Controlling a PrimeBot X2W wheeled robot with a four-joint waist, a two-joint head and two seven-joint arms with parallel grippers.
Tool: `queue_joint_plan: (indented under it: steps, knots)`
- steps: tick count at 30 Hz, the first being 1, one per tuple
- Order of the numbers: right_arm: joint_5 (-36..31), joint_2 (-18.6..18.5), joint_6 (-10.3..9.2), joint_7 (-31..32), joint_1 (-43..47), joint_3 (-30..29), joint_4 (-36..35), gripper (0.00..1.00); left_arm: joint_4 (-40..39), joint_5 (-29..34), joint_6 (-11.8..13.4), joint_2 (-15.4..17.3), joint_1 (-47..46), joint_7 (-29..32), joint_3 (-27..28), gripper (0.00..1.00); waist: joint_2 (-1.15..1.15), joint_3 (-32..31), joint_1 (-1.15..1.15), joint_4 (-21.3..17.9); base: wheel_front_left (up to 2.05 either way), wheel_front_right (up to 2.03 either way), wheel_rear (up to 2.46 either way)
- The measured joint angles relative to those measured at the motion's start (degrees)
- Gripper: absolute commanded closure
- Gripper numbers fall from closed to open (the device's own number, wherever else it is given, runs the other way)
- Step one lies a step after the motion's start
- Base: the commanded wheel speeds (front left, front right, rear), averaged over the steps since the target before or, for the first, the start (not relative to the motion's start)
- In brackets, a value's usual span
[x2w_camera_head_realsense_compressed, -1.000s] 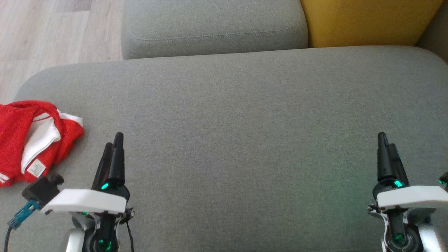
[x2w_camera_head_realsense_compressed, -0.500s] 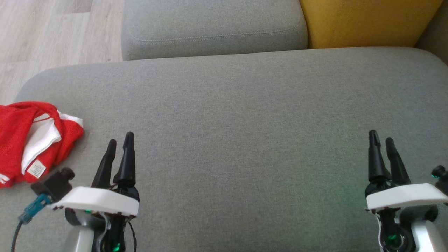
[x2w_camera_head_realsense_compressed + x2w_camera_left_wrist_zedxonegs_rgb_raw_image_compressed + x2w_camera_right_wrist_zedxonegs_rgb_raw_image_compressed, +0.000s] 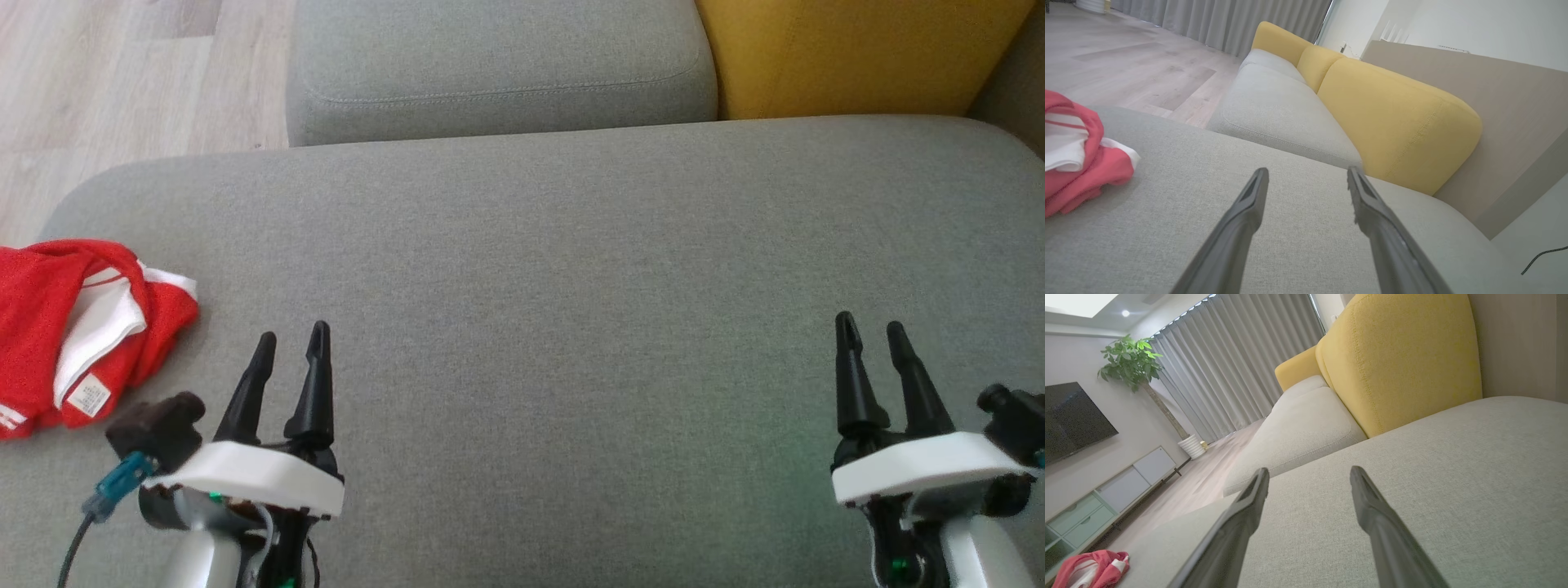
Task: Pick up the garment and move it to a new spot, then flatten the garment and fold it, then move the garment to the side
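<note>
The red garment (image 3: 77,327) lies bunched at the left edge; both the left gripper (image 3: 291,343) and right gripper (image 3: 871,331) wait open, holding nothing.

Grey sofa cushion (image 3: 571,269) carries a crumpled red garment (image 3: 49,327) at its left edge.

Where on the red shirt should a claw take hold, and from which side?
I would grip the shirt at its raised right-hand fold, the left claw coming in from the right: that lump stands off the cushion, nearest the open claw.
</note>
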Motion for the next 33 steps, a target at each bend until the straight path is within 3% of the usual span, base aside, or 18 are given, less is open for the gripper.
queue_joint_plan:
  steps: [33]
  knots:
    - [-22.95,0.33,0.01,-2.38,2.09,1.05,1.21,0.00,3.64,20.25,4.53,1.65,2.17,-5.57,-5.06,0.00,0.00,-0.60,0.00,0.32,0.00,0.00,0.00]
